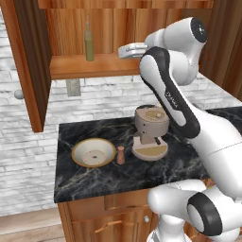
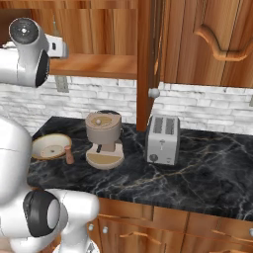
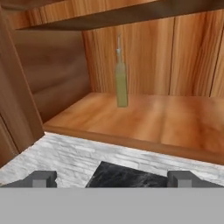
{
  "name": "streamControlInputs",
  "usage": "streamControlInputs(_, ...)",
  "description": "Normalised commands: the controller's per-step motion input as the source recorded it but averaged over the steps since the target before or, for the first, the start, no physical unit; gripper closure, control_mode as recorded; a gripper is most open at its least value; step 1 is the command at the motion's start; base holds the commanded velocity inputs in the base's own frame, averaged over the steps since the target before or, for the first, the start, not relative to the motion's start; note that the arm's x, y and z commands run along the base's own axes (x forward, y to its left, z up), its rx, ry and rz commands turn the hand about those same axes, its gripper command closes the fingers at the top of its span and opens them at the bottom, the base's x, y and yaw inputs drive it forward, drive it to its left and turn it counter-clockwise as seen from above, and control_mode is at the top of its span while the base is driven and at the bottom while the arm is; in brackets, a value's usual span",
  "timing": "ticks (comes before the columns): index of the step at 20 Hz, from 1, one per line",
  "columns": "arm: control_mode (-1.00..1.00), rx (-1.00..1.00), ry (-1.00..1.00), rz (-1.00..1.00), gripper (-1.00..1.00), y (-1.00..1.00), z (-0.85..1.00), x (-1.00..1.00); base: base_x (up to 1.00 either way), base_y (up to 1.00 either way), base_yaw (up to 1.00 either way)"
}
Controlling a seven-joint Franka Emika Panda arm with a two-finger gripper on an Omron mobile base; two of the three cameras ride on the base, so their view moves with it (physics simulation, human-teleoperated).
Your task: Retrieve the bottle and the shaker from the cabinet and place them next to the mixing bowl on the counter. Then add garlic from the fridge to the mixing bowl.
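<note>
Ahead of wide-open gripper point(image 3: 112, 178): slim olive glass bottle point(image 3: 121, 83) upright on glossy wooden cabinet shelf point(image 3: 166, 122); below, black marble counter point(image 1: 94, 177), round mixing bowl point(image 1: 93, 152).

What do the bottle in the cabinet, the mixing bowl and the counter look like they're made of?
Bottle: probably tinted glass or plastic, olive-green with a slim neck; the render leaves it open. Mixing bowl: likely glazed ceramic, cream inside with a tan rim. Counter: polished black marble or granite, judging by the pale veins.
</note>
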Motion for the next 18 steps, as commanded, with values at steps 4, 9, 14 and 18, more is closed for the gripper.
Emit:
streamControlInputs(4, -1.0, -0.07, 0.0, -0.01, -1.0, 0.16, -0.27, 0.37, 0.0, 0.0, 0.0)
streamControlInputs(9, -1.0, -0.04, 0.0, -0.05, -1.0, 0.27, -0.35, 0.53, 0.0, 0.0, 0.0)
streamControlInputs(14, -1.0, -0.01, 0.07, -0.07, -1.0, 0.22, -0.25, 0.71, 0.0, 0.0, 0.0)
streamControlInputs(18, -1.0, 0.0, 0.09, -0.09, -1.0, 0.29, 0.01, 0.64, 0.0, 0.0, 0.0)
